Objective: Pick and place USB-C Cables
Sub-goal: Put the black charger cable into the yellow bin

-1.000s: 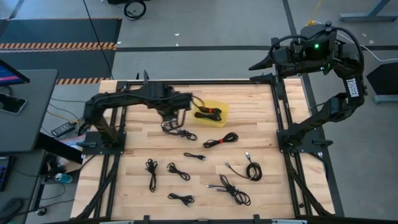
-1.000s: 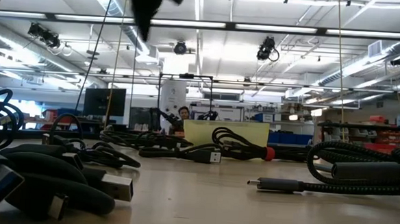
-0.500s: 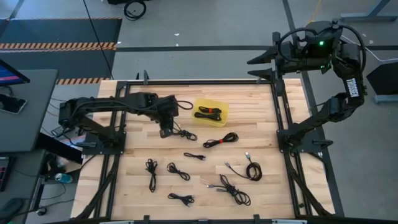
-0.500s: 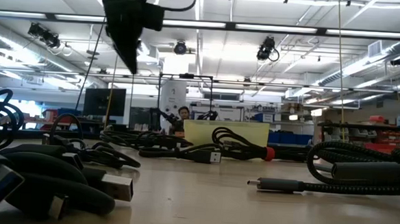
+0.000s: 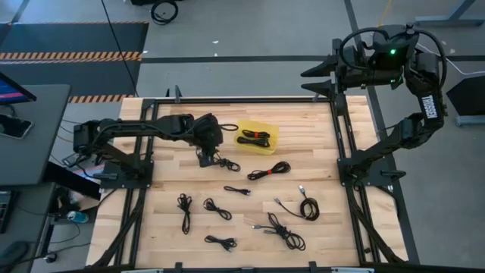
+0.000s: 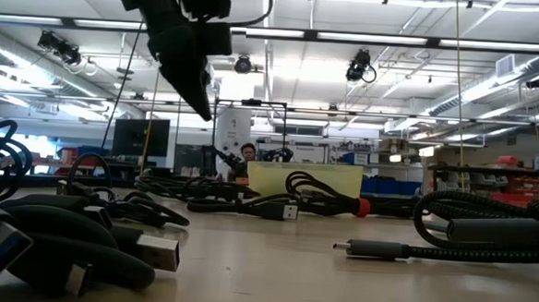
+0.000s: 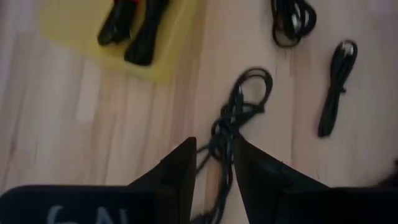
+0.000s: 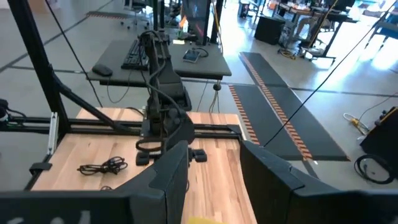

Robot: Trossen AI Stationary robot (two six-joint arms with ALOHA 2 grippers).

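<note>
Jaws of left gripper (image 7: 214, 165) parted over cable (image 7: 239, 112) beside yellow tray (image 7: 74, 37).

Left gripper (image 6: 201, 106) hangs above coiled cables (image 6: 248, 198).

The table (image 5: 167, 174) is pale wood planks in a black metal frame, standing on a grey concrete floor (image 5: 250, 76). Orange-and-black hazard tape (image 5: 72, 55) edges a dark mat (image 5: 68, 36) at eleven o'clock. A dark desk (image 5: 30, 133) stands at nine o'clock of the table. Across the room, long ceiling strip lights (image 6: 368, 38) run over an open workshop with shelving (image 6: 517, 187) and monitors (image 6: 155, 136).
</note>
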